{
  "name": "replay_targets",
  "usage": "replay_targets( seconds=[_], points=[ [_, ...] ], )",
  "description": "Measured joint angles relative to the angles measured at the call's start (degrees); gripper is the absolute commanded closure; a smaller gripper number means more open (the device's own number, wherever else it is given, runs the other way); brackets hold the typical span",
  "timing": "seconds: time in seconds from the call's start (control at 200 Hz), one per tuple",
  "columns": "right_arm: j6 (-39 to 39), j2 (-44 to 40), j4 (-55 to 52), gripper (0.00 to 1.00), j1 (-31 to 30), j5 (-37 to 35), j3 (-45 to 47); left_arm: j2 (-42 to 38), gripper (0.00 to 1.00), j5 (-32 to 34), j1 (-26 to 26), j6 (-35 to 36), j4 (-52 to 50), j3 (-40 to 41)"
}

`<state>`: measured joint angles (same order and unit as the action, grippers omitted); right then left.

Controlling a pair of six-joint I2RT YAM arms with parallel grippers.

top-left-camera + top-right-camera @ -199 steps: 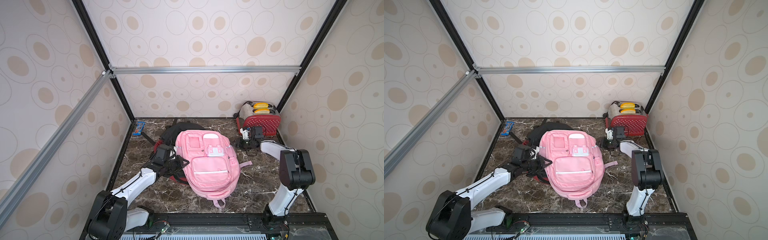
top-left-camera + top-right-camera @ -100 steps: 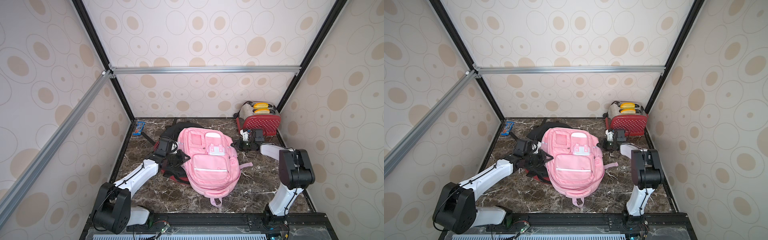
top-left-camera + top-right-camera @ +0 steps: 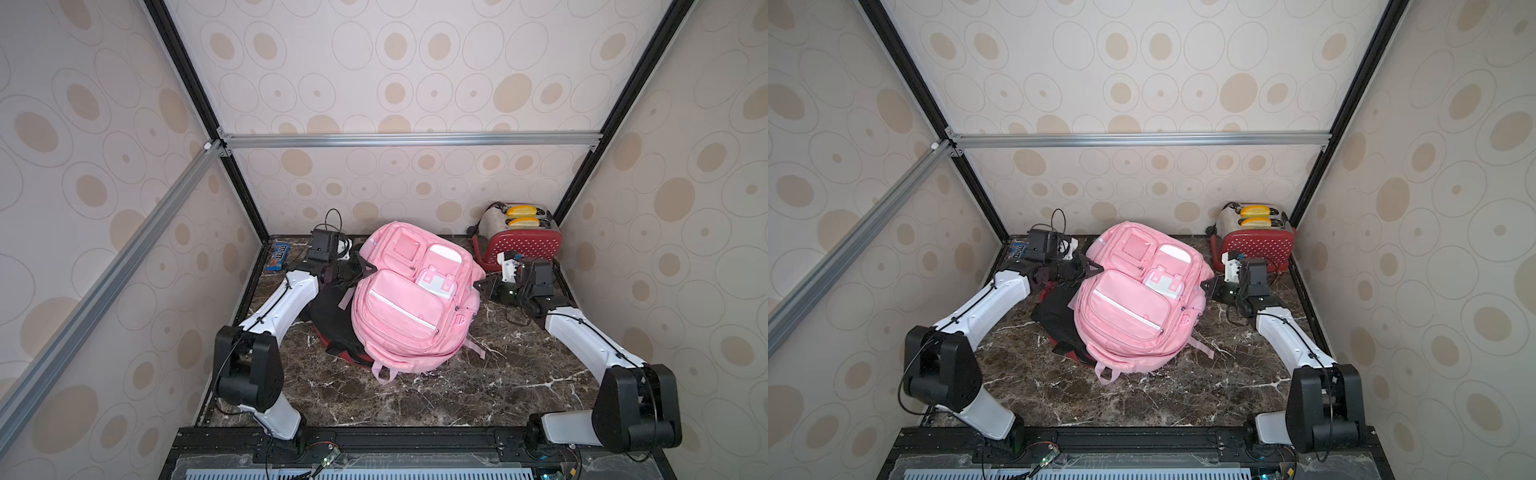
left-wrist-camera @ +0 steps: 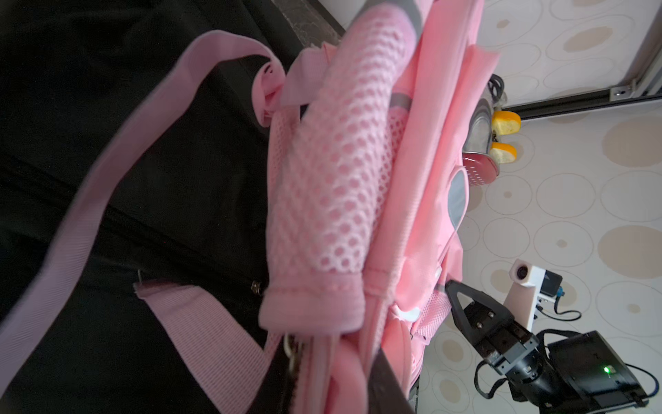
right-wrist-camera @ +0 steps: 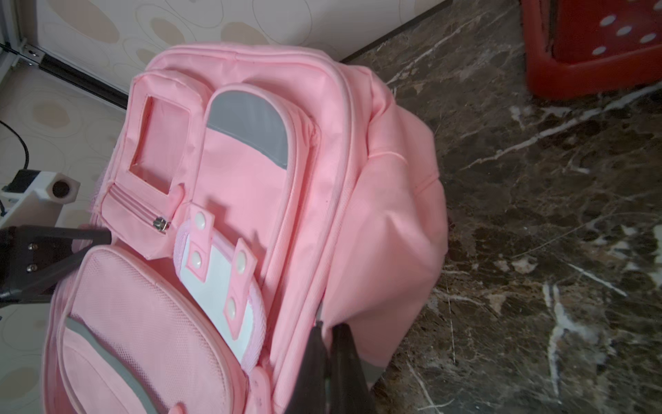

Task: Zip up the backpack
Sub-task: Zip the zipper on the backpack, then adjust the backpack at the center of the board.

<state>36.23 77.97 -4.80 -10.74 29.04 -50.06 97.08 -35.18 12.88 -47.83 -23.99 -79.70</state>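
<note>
Backpack: the pink backpack (image 3: 399, 307) is front-up, its upper part held raised off the tabletop (image 3: 478, 386). Its left part rests on a black bag (image 3: 332, 320).
Left fingers: my left fingers (image 3: 368, 268) are clamped on fabric at the backpack's upper left edge, beside the mesh shoulder strap (image 4: 333, 161).
Right fingers: my right fingers (image 3: 478, 286) are pressed fully together against the backpack's right side seam. I cannot see whether a zipper pull sits between them.
Step in hand: I judge this as lifting and turning the bag by its sides, with the zip not yet run.
Next move: I should draw the right fingers along the zipper track and follow its curve. The left fingers should let go of the fabric. If nothing travels with me, I should re-grip.
</note>
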Motion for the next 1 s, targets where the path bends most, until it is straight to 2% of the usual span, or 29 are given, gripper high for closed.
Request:
replay_targets(
  seconds=[0.155,0.346,0.456,0.546,0.676,0.786,0.886,1.002],
  points=[
    [0.46,1.01,-0.17,1.0,-0.98,-2.45,2.08,8.92,0.84,0.17,0.09,2.08,-1.77,-4.83],
    [1.05,2.86,0.15,1.0,-1.36,-3.28,2.8,13.31,0.51,2.49,-0.02,2.6,-1.38,-5.27],
    [1.46,3.52,0.11,1.0,-1.57,-3.34,2.91,13.11,0.42,5.22,-0.22,3.1,-1.4,-7.17],
    [1.77,3.54,0.22,1.0,-1.68,-3.56,3.17,11.8,0.39,7.96,-0.46,4.55,-2.34,-8.83],
    [1.86,3.54,0.2,1.0,-1.84,-3.87,3.19,5.46,0.35,12.13,-1.33,7.39,-5.9,-8.87],
    [1.75,3.54,0.0,1.0,-1.84,-4.15,3.21,-3.48,0.32,15.13,-2.38,9.55,-8.33,-6.6],
    [1.79,3.54,0.02,1.0,-1.86,-4.31,3.21,-14.56,0.32,15.76,-2.97,10.14,-8.76,0.92],
    [2.38,3.54,0.35,1.0,-1.95,-4.59,3.72,-26.58,0.35,12.55,-3.08,8.59,-7.93,13.49]
  ],
)
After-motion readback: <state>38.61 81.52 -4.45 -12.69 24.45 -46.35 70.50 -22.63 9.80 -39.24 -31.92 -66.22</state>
